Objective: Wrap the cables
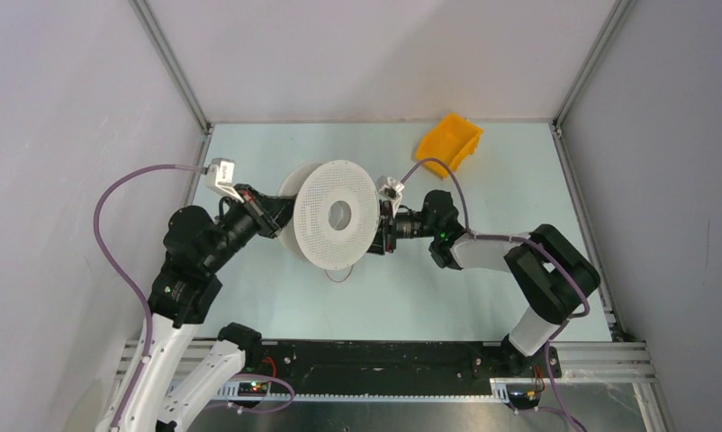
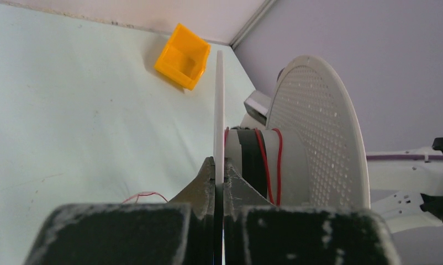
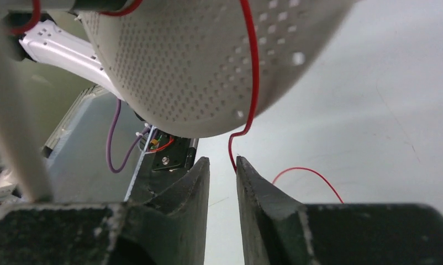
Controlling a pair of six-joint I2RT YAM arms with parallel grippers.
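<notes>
My left gripper (image 2: pixel 219 168) clamps the spool (image 1: pixel 314 216) by its rim. The cable (image 3: pixel 254 72) makes a few turns on the spool's hub, then drops over its flange to my right gripper (image 3: pixel 223 165), whose jaws are narrowly parted and hold nothing. I judge this mid-winding: next I pinch the cable under the spool and carry it round.

The left pincer (image 2: pixel 219 170) clamps the spool's thin white flange (image 2: pixel 219 99), red cable (image 2: pixel 265 165) wound round the hub (image 2: pixel 293 165) beside it.
</notes>
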